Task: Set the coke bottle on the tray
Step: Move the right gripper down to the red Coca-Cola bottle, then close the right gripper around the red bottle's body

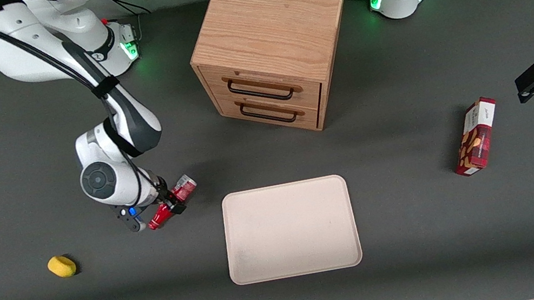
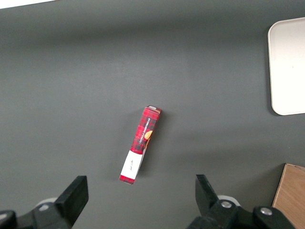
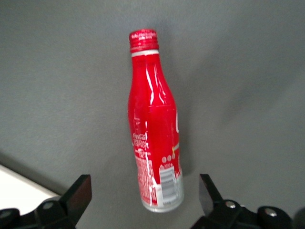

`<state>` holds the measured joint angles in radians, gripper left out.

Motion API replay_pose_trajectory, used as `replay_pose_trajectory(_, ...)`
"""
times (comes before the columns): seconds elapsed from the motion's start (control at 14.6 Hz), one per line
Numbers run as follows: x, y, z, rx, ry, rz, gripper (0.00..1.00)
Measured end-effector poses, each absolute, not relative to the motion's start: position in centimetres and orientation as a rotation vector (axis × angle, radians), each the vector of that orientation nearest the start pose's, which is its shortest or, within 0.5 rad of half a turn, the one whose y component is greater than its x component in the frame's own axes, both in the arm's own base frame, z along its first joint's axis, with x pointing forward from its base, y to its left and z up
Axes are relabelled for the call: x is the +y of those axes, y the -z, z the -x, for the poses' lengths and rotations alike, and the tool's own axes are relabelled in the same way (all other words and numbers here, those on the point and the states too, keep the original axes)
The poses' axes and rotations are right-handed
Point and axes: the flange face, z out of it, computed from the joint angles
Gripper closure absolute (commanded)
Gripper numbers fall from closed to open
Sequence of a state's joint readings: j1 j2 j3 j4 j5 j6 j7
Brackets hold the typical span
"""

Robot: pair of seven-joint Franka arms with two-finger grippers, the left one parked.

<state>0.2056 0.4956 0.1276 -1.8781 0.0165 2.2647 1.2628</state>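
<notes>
The coke bottle (image 1: 185, 188) lies on its side on the dark table, beside the tray (image 1: 289, 229) toward the working arm's end. It is red with white script, a red cap and a silvery base (image 3: 152, 129). My right gripper (image 1: 157, 213) hangs just above the bottle, open. In the right wrist view the gripper (image 3: 144, 191) has its black fingers (image 3: 81, 191) wide apart on either side of the bottle's base end, not touching it. The pale beige tray has nothing on it. A pale corner of the tray (image 3: 12, 183) shows in the right wrist view, and its edge shows in the left wrist view (image 2: 288, 62).
A wooden two-drawer cabinet (image 1: 275, 38) stands farther from the front camera than the tray. A red snack box (image 1: 476, 136) stands toward the parked arm's end; it also shows in the left wrist view (image 2: 140, 144). A small yellow object (image 1: 61, 266) lies toward the working arm's end.
</notes>
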Motion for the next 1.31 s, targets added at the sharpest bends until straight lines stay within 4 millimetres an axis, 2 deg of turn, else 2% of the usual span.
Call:
replay_pose_trajectory(0.62,19.4,-18.3,-58.8,1.468,-0.215,2.805,0.0)
replay_pose_trajectory(0.69,19.3,-18.0,-58.7,1.459,-0.206,2.817,0.14)
replay_pose_trajectory(0.82,19.3,-17.8,-58.8,1.443,-0.19,2.832,0.53)
replay_pose_trajectory(0.96,19.3,-17.8,-58.8,1.432,-0.18,2.843,0.78)
replay_pose_trajectory(1.03,19.3,-17.9,-58.8,1.425,-0.174,2.85,0.85)
replay_pose_trajectory(1.31,19.6,-18.8,-59.3,1.395,-0.131,2.86,0.87)
